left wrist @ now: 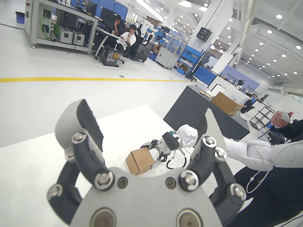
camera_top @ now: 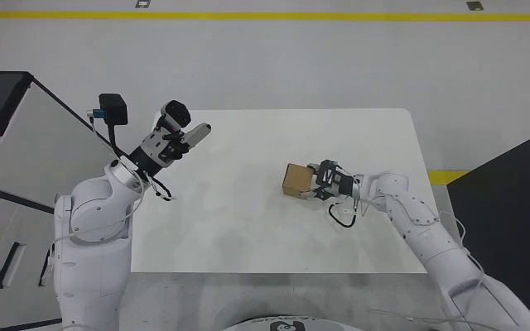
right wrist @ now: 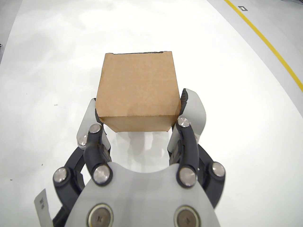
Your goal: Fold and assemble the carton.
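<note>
A small brown carton (camera_top: pixel 295 179) folded into a closed cube sits right of the middle of the white table (camera_top: pixel 248 240). My right gripper (camera_top: pixel 315 182) is opening around the carton (right wrist: pixel 137 88), one finger on each side of its near end. Seen from the left wrist, the carton (left wrist: pixel 139 161) rests on the table with the right gripper (left wrist: pixel 151 153) opening around it. My left gripper (camera_top: pixel 199 132) hangs above the table's far left corner, well away from the carton. Its fingers (left wrist: pixel 90 121) stand wide open with nothing between them.
Around the carton the white table is bare. A black frame (camera_top: pixel 33 141) stands off the table's left side. A dark bench (left wrist: pixel 201 116) with cardboard boxes stands beyond the table's right edge. A yellow floor line (camera_top: pixel 265 16) runs behind the table.
</note>
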